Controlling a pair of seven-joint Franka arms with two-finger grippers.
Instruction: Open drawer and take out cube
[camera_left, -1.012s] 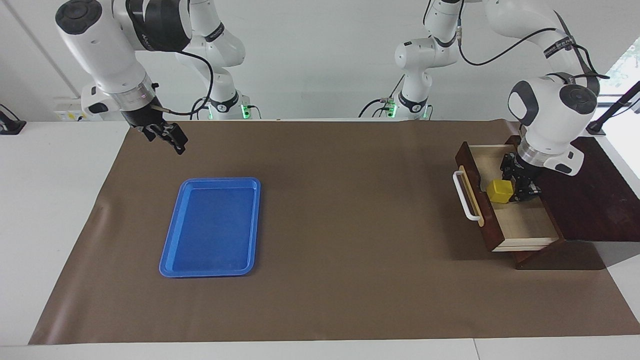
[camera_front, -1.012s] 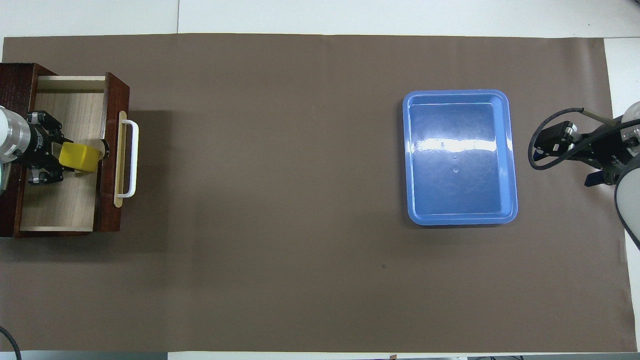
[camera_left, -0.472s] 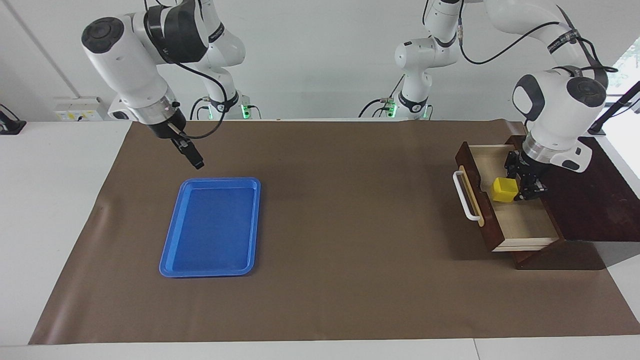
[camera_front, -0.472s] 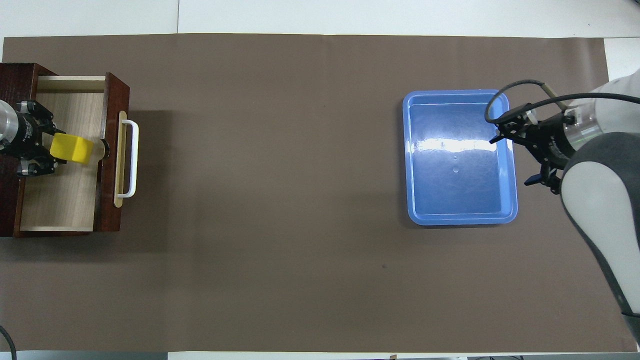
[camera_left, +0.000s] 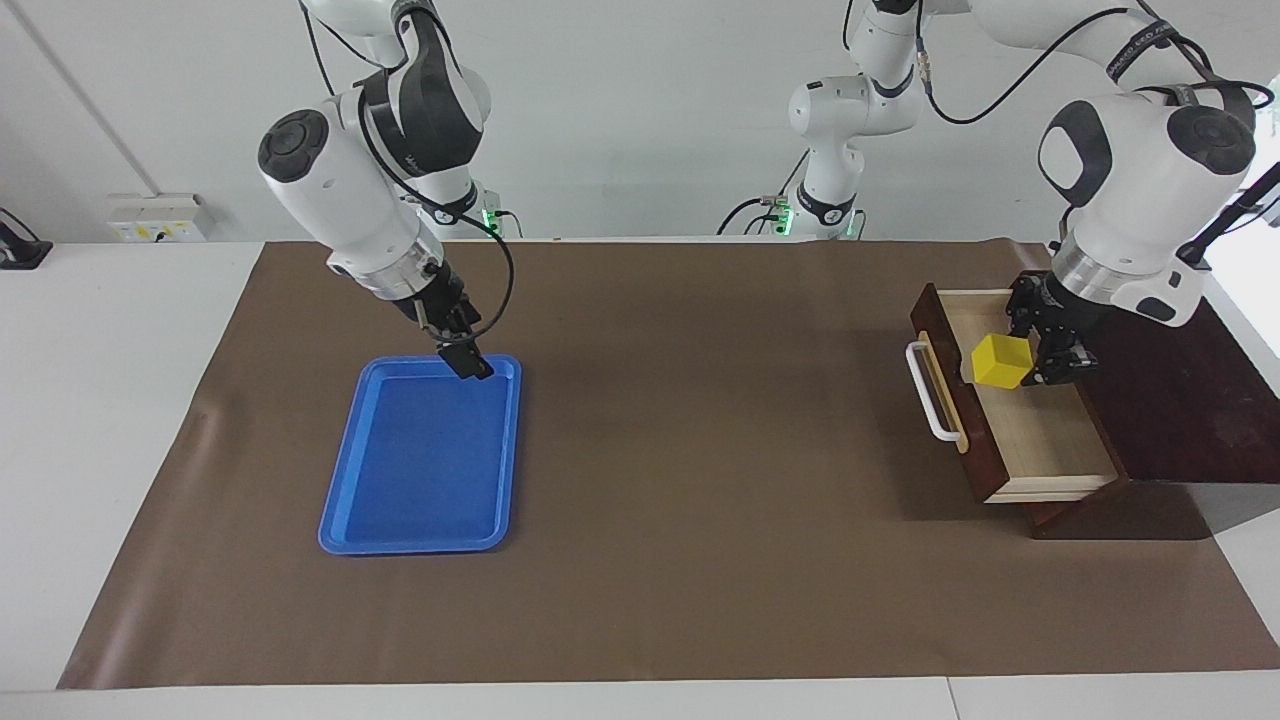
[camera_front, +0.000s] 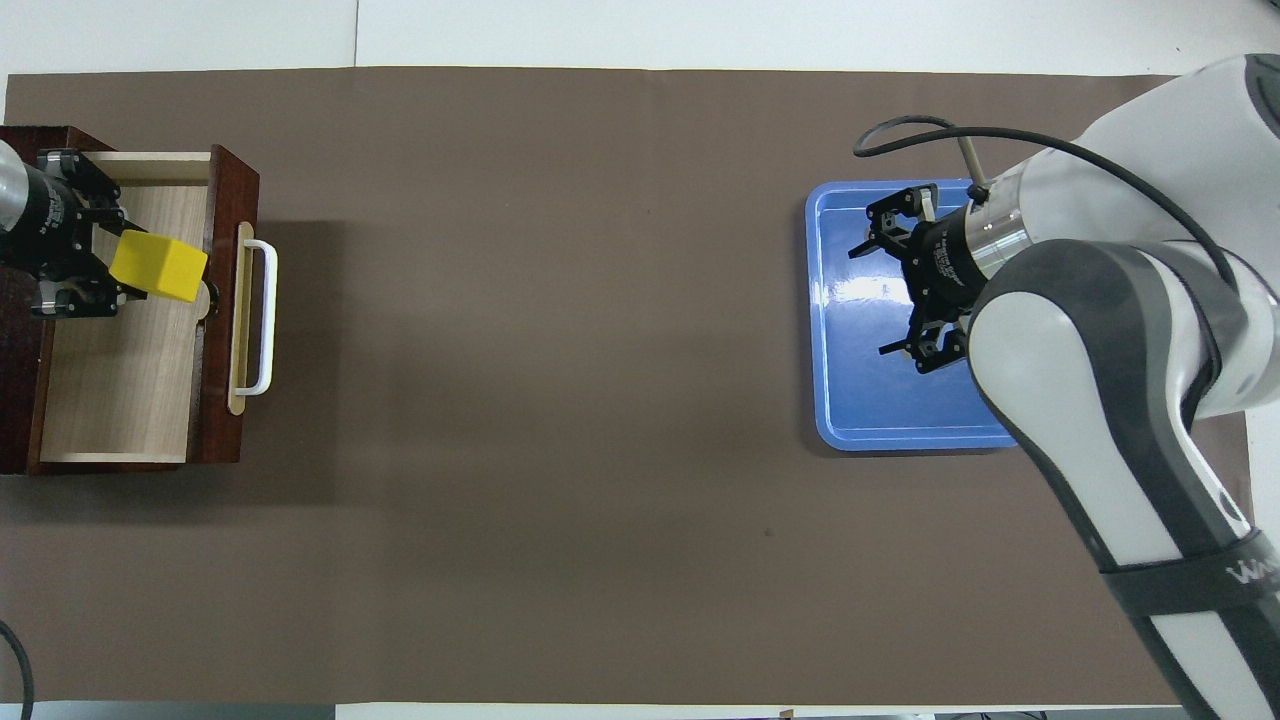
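**Yellow cube held above the open drawer**

The bench (camera_left: 120, 420) is seen to be covered by a brown mat (camera_left: 680, 560). At the left arm's end of the bench a dark wooden box (camera_left: 1190, 400) is set, and its drawer (camera_left: 1040, 440) is pulled out toward the middle of the mat, the pale interior exposed and the white bar handle (camera_left: 930, 395) facing the right arm's end. Toward the right arm's end a flat blue tray (camera_left: 420, 470) is laid on the mat, well apart from the drawer.

The left arm is reached down over the box, and the left gripper (camera_left: 1035, 355) is hung over the drawer's interior, near its middle. Its jaws are clenched on the cube (camera_left: 1000, 361), which is grasped tilted and raised clear of the drawer floor, just above the drawer's front panel as seen from overhead.

The right arm is stretched over the tray, and the right gripper (camera_left: 465, 360) is held above it. Its jaws are released and spread wide, and nothing is held between them.
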